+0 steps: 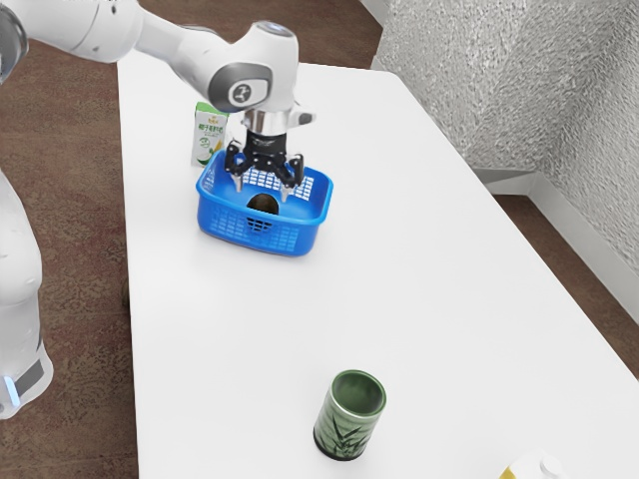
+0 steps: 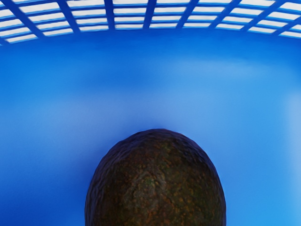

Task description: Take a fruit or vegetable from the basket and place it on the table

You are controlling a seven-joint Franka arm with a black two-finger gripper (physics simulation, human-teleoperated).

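A basket point(image 1: 300, 234) of blue plastic sits on the smooth white desk point(image 1: 429, 299), its sides pierced with a grid of openings, its inner floor plain and softly glossy. Within it lies an avocado point(image 1: 263, 204), dark brown, almost black, flecked with rust and dull green; its skin is pebbly and its showing end broadly rounded. Over the basket hangs the black gripper point(image 1: 262, 194), reaching down inside the rim, its jaws spread wide, one on either side of the avocado, gripping nothing. Just beside the basket, on its far side toward the exterior view's left, stands a white and green drink carton point(image 1: 209, 140). Well apart from the basket, toward the exterior view's lower edge, is a shiny green cup point(image 1: 345, 419) with dark leaf shapes. Beyond the basket's desk rises a roughly textured pale wall point(image 1: 499, 90).
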